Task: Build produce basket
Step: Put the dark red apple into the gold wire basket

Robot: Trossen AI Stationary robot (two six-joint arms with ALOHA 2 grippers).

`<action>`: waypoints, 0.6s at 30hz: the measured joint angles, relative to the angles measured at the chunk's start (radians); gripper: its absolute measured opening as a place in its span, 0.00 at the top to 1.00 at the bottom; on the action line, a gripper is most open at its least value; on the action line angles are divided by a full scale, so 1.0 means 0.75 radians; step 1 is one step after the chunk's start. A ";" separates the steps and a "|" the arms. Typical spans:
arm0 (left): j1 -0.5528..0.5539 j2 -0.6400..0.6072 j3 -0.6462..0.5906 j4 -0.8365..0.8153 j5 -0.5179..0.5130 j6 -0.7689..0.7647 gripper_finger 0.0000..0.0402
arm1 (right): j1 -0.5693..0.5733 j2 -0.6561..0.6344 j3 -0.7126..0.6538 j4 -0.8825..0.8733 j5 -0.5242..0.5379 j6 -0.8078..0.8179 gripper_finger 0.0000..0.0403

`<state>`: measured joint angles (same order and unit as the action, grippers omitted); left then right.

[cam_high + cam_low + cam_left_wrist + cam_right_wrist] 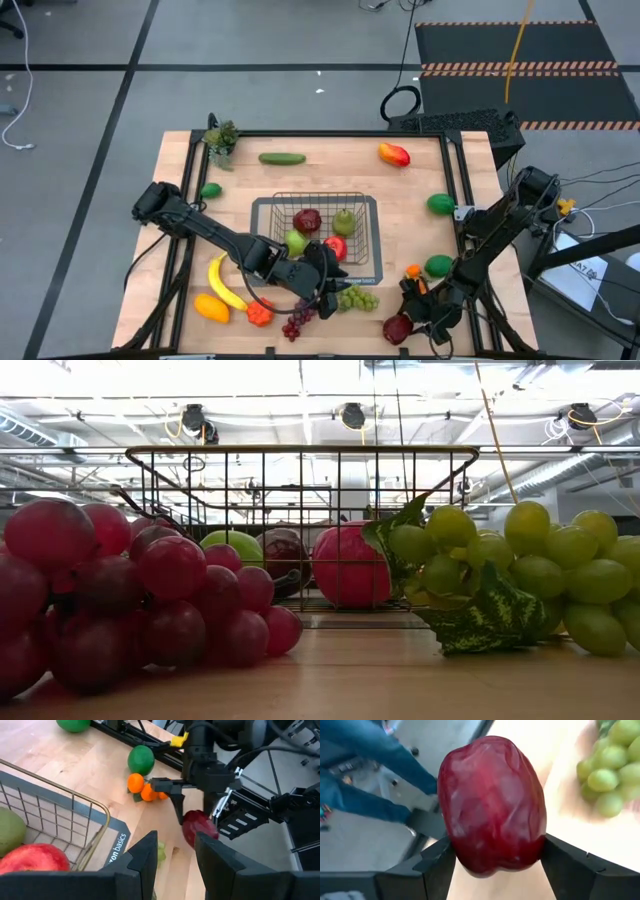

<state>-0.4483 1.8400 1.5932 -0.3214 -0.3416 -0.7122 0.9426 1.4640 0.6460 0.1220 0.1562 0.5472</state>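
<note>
The right tool [492,862] has a dark red apple [492,805] between its two fingers. Both fingers press on the sides of the apple, so it is clamped. The long way of the apple runs out from the tool, away from the wrist. This tool is at the near right corner of the surface [410,210].

Just past the apple lie the green grapes [358,298]. They rest on the wood between the two tools. The red grapes [298,320] lie next to them, close to the left tool.

The left tool [328,290] hangs over the near edge of the basket [262,212]. Its fingers are a little apart and hold nothing.

Past the left tool is the basket, in the middle of the surface. Its long side runs left to right. In it are a red apple [336,248], a green apple [296,241], a dark red fruit [307,220] and a green pear [344,222].

Three small oranges [413,271] and a green ball [438,265] sit just beyond the right tool. On the other side of the left tool a yellow banana [224,283] lies with its long way pointing from near to far.
</note>
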 joint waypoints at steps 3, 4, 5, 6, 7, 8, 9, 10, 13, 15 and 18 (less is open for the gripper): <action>0.015 0.000 0.000 0.014 0.000 -0.003 0.67 | -0.022 -0.079 0.000 -0.004 0.000 0.042 0.36; 0.020 0.000 0.000 0.024 0.003 -0.004 0.67 | -0.032 -0.110 0.000 -0.004 0.000 0.062 0.36; 0.026 0.000 0.000 0.041 0.013 -0.002 0.67 | -0.043 -0.145 0.000 -0.005 0.000 0.086 0.36; 0.030 0.000 0.000 0.058 0.025 0.005 0.67 | -0.055 -0.182 0.000 -0.004 0.001 0.113 0.36; 0.034 -0.003 0.000 0.070 0.038 0.016 0.67 | -0.069 -0.222 0.000 -0.002 0.002 0.144 0.36; 0.039 -0.005 0.000 0.084 0.042 0.034 0.67 | -0.086 -0.260 0.000 0.001 0.003 0.173 0.36; 0.043 -0.007 0.000 0.106 0.048 0.058 0.67 | -0.104 -0.300 0.000 0.005 0.007 0.202 0.36; 0.046 -0.010 0.000 0.132 0.049 0.090 0.67 | -0.123 -0.339 0.000 0.010 0.012 0.226 0.36; 0.055 -0.062 0.000 0.149 0.052 0.218 0.67 | -0.186 -0.446 0.000 0.029 0.040 0.265 0.36; 0.067 -0.123 0.002 0.125 0.048 0.268 0.67 | -0.235 -0.502 0.000 0.035 0.040 0.268 0.36; 0.102 -0.226 0.002 0.054 0.029 0.280 0.67 | -0.323 -0.564 0.000 0.044 0.041 0.325 0.36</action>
<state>-0.3721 1.6706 1.5948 -0.2813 -0.3198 -0.5025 0.7002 1.0408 0.6460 0.1547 0.1872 0.7913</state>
